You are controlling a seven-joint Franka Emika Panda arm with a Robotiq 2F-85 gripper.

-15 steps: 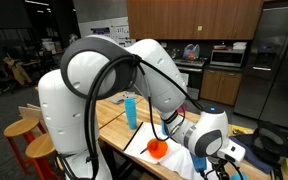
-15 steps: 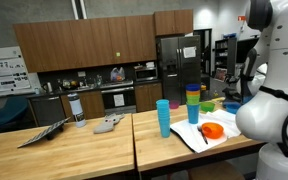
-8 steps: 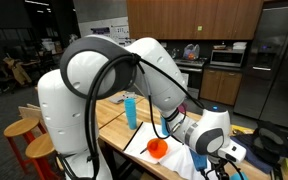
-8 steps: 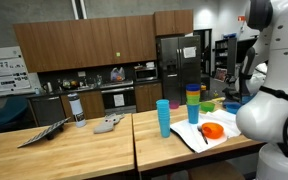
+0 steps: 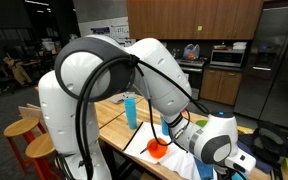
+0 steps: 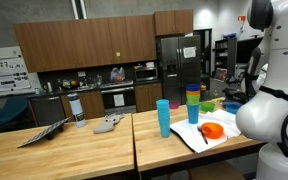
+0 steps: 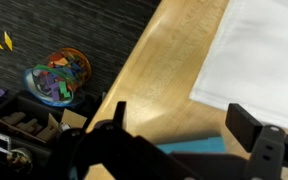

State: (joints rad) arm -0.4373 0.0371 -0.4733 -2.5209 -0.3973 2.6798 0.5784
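Note:
In the wrist view my gripper (image 7: 181,118) stands open over the wooden table (image 7: 159,70), with nothing between its dark fingers (image 7: 248,124). A flat blue patch (image 7: 196,146) shows just under the jaws; I cannot tell what it is. A white mat (image 7: 264,50) lies at the upper right. In an exterior view the gripper (image 5: 236,160) hangs low beside the table's end, near an orange bowl (image 5: 157,148) on the white mat (image 5: 174,158). A blue cup (image 5: 131,108) stands behind it. The same blue cup (image 6: 163,117) and the orange bowl (image 6: 212,130) show in the exterior view from across the table.
A stack of coloured cups (image 6: 193,103) stands behind the mat. A bottle (image 6: 77,108), a grey object (image 6: 107,123) and a dark tray (image 6: 42,133) sit on the neighbouring table. A colourful toy (image 7: 59,75) lies on the dark carpet. Wooden stools (image 5: 24,128) stand beside the robot's base.
The wrist and gripper have shifted slightly towards the table's end. The jaws stay open and the things on the table have not moved.

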